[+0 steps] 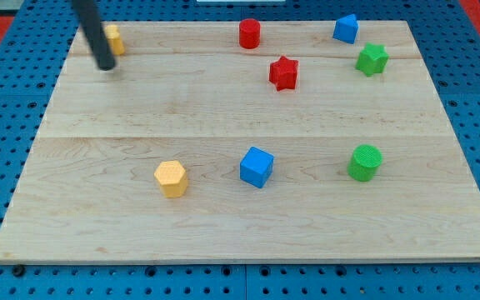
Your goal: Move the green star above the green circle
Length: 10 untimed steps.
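Green star [372,59] top right, far from my tip [107,66] top left; end effector state unclear.

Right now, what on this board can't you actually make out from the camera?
- Yellow block at the view's top left: my rod covers its left part, so its shape is unclear.
- My tip: whether it touches that block can't be told.
- Rod's upper part: cut off by the view's top edge.
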{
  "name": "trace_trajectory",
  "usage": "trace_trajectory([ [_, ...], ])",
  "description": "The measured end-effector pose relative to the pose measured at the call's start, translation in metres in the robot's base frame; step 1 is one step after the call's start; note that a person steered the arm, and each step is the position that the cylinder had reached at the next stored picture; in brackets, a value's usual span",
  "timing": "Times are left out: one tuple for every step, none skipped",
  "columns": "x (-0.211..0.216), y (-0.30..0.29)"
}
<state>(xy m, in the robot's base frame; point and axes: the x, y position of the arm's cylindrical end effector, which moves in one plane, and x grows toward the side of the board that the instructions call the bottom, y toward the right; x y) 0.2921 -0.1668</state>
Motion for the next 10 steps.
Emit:
trace_trajectory([
  [-0.030, 0.085],
  [-0.029, 0.151],
  [-0.053, 0.235],
  [-0.047, 0.298],
  [-0.032, 0.367],
  [0.017, 0.379],
  [0.007, 0.387],
  [0.031, 0.414],
  [0.100, 0.398],
  [0.134, 0.366],
])
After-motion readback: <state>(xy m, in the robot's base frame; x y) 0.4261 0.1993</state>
